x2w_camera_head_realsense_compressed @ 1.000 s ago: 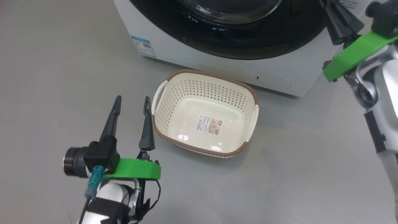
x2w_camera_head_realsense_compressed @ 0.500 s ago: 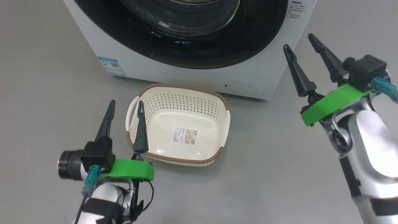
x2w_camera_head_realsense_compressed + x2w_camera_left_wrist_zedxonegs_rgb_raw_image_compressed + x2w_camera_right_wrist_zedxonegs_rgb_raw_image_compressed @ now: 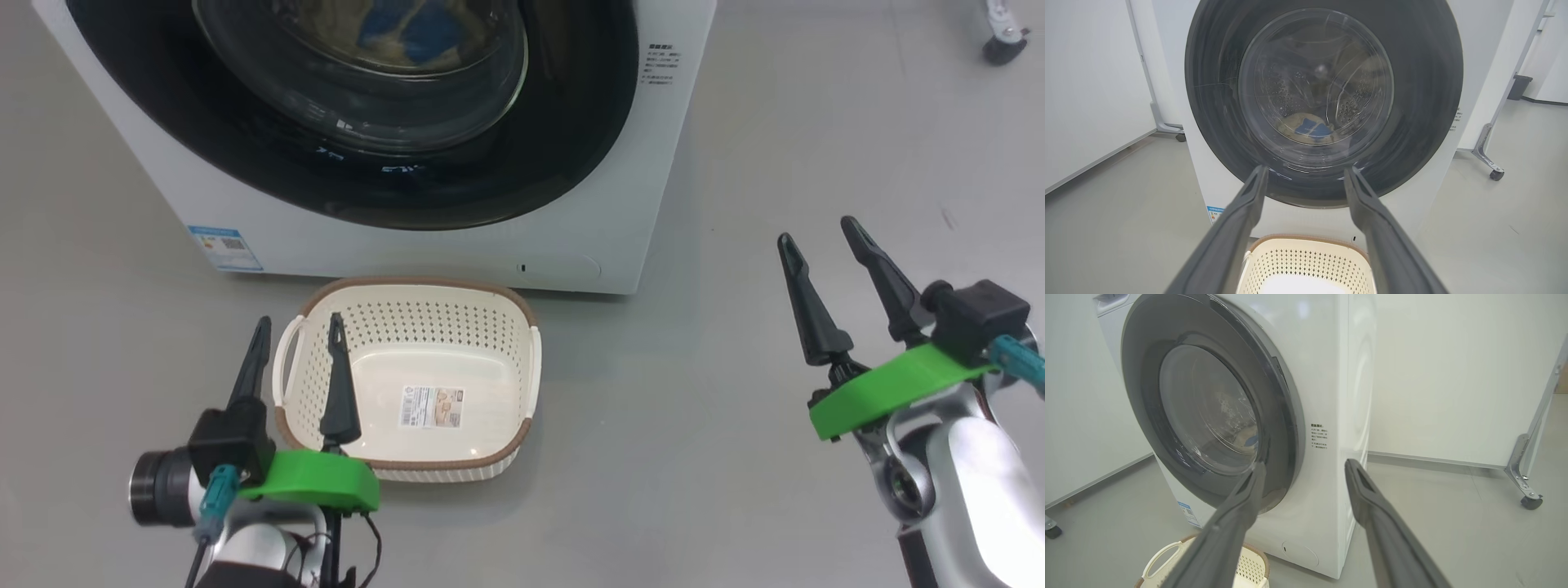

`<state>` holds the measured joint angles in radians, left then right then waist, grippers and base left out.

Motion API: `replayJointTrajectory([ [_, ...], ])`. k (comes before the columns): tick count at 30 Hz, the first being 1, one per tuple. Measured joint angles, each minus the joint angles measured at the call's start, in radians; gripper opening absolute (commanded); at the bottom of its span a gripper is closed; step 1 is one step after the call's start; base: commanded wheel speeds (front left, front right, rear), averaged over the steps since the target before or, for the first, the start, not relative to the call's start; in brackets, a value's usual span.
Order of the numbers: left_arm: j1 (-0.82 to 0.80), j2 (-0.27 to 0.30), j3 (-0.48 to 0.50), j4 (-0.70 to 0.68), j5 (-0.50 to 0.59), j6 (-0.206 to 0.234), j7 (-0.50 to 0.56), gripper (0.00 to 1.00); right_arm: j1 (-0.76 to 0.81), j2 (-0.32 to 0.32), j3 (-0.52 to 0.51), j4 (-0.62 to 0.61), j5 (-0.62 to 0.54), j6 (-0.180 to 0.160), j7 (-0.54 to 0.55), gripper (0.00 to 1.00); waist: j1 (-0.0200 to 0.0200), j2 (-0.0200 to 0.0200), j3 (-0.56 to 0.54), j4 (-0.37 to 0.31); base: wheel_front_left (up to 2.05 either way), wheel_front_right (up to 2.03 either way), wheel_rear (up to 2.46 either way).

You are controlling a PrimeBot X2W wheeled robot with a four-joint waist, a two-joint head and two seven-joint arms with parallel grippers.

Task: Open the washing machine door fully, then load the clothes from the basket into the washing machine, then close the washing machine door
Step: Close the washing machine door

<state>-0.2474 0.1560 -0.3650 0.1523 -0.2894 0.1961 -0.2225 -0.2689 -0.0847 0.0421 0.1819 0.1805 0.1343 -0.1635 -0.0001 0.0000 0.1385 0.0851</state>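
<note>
Head view showed the left gripper (image 3: 298, 327) in the lower left of the frame, its two dark fingers apart with nothing between them, the inner one overlapping the left rim of the basket (image 3: 416, 284) in the picture; whether it touched the rim could not be told. The basket sat empty at lower centre, just in front of the washing machine (image 3: 367, 249), so the likeliest slip on that side was a forward or downward sweep of that arm catching a handle and shoving or tipping such a light plastic thing. Above it, from the upper left to the upper centre, the washing machine door (image 3: 571, 122) lay against the white front and looked shut, and the clothes (image 3: 412, 28) showed as cream and blue behind the glass, low in the drum. Loading therefore looked finished, and the open question was the latch: the pictures did not show whether it had caught, and a door only pushed to could drift open again. Whether any fabric was pinched at the seal was hidden as well, and that would have the same effect. In the lower right, well apart from the machine, the right gripper (image 3: 816, 233) pointed up the frame with its fingers spread and nothing held. A swing of that arm toward the left could knock the machine's right corner. A caster (image 3: 1000, 49) stood at the upper right, something the wheeled base could bump if it rolled that way.
</note>
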Motion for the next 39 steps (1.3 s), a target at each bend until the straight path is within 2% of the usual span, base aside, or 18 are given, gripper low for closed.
replayJointTrajectory([
  [8,0.062,0.016,0.010,-0.021,-0.023,0.016,0.007,1.00,0.149,0.025,-0.067,-0.118,-0.028,0.000,0.044,1.00,0.0000,0.0000,-0.048,-0.050,0.00,0.00,0.00],
  [18,0.131,0.032,0.021,-0.042,-0.038,0.035,0.012,1.00,0.319,0.038,-0.135,-0.268,-0.036,0.000,0.105,1.00,0.0000,0.0000,-0.089,-0.071,0.00,0.00,0.00],
  [29,0.133,0.034,0.019,-0.066,-0.038,0.042,0.013,1.00,0.373,0.044,-0.154,-0.333,-0.022,0.000,0.139,1.00,0.0000,0.0000,-0.087,-0.069,0.00,0.00,0.00],
  [39,0.133,0.035,0.007,-0.065,-0.038,0.042,0.013,1.00,0.373,0.044,-0.163,-0.337,-0.022,0.000,0.148,1.00,0.0001,0.0000,-0.087,-0.066,0.00,0.00,0.00],
])
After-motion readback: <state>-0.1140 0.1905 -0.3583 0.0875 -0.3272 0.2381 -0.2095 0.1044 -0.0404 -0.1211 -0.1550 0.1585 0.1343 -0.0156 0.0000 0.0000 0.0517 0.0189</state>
